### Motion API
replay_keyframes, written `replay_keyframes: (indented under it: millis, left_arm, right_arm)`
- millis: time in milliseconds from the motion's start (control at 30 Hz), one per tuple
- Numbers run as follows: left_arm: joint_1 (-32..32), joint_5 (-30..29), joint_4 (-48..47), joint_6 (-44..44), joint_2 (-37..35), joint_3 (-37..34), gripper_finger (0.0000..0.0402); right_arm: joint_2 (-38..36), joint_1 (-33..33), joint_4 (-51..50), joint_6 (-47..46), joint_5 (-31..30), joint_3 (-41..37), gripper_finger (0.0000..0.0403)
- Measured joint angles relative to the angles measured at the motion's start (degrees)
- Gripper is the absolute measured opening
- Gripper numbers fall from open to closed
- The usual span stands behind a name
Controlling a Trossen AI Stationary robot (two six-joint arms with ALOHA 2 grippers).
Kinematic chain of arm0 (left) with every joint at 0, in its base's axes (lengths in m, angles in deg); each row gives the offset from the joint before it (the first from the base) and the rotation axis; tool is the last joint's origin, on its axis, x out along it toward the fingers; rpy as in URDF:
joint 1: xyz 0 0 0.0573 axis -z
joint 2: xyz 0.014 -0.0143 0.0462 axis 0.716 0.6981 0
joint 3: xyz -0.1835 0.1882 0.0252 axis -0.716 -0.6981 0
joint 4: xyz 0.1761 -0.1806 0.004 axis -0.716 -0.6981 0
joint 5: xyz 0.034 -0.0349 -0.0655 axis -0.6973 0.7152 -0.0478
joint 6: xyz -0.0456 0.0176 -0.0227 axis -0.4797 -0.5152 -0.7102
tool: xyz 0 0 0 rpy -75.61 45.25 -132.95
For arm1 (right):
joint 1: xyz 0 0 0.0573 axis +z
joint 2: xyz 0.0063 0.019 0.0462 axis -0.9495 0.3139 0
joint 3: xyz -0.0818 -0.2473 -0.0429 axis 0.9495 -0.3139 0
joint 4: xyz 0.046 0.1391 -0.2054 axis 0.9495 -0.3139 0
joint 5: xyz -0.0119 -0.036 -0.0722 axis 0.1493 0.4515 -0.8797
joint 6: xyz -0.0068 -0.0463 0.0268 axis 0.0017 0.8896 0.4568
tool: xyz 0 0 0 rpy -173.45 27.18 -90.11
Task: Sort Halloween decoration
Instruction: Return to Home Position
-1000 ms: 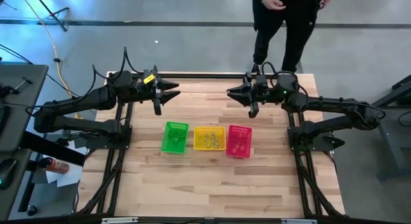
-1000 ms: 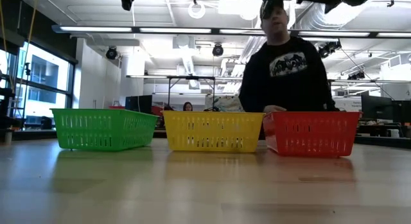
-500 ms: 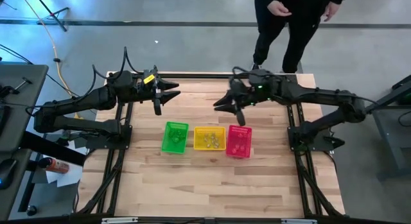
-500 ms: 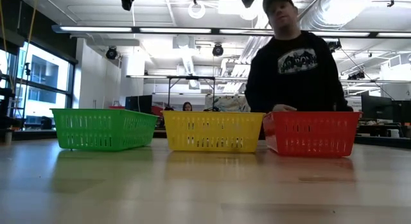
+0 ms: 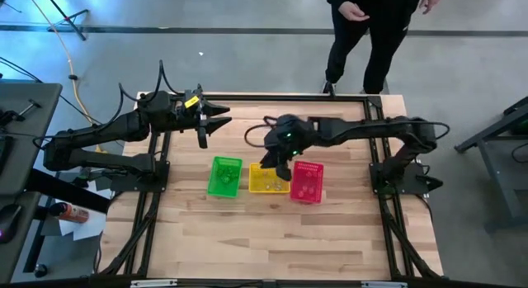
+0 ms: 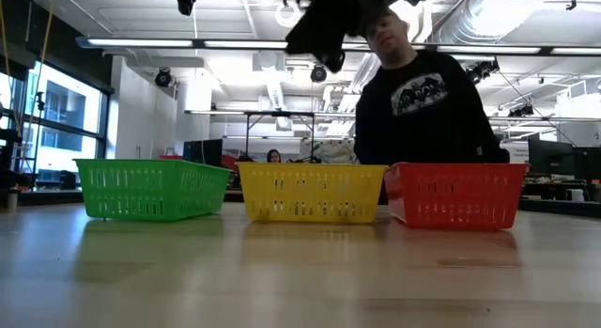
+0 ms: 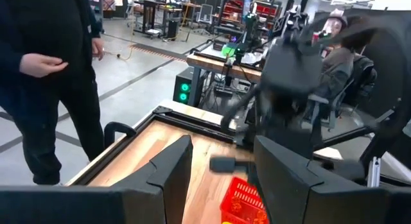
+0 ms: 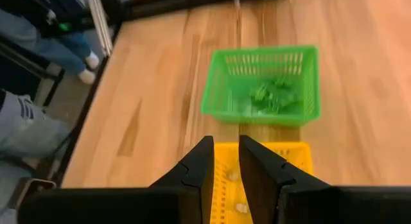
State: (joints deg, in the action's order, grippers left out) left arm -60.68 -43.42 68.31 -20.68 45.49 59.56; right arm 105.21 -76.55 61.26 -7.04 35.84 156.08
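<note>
Right jaws parted by a narrow gap, nothing pinched between them; hung high above the bench [image 5: 272, 238], over the far left part of the yellow basket [image 5: 268, 178], tips pointing down and leftward; seen in the low view only as a dark mass at the top, above that same basket. Behind them the right arm [image 5: 355, 129], stretched from its base at the right edge leftward across the far half of the bench.

Just below, in a row across the middle and set close side by side: green basket [image 5: 224, 176] on the left, yellow in the centre, pink basket [image 5: 307, 181] on the right; all upright on the wood.

Green trinkets [image 8: 273, 95] heaped inside the green basket; pale trinkets [image 8: 241, 208] lying on the floor of the yellow basket; contents of the pink basket too small to make out.

Left jaws partly open and empty, aimed rightward over the far left of the bench, well apart from the baskets; left arm [image 5: 107, 135] folded back along the left edge, waiting.

Beyond the far edge, on the grey floor, a person [image 5: 371, 24] in dark clothes, standing behind the yellow and pink baskets in the low view.
</note>
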Motion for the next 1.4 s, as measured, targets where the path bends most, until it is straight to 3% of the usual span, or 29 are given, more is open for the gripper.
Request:
replay_keyframes:
  millis: [267,700,1033,1200,1400]
  left_arm:
    - [0.00,0.00,-0.04,2.35,0.00,0.00,0.0156]
    - [-0.01,-0.01,0.07,1.30,0.00,0.00,0.0156]
    - [0.00,-0.02,0.05,1.30,0.00,0.00,0.0156]
    - [0.00,-0.02,0.00,1.30,0.00,0.00,0.0156]
    - [0.02,-0.02,0.02,1.26,0.00,0.00,0.0156]
  right_arm:
    - [4.42,0.10,-0.24,0.25,-0.04,0.00,0.0066]
    - [1.25,-1.01,-12.07,8.38,0.47,-0.02,0.0066]
    - [-10.23,-2.63,-18.14,12.94,0.45,-6.26,0.0066]
    - [-18.65,-3.10,-12.83,8.72,0.35,-15.66,0.0057]
    - [-29.97,-3.05,-0.93,-0.21,0.34,-28.24,0.0007]
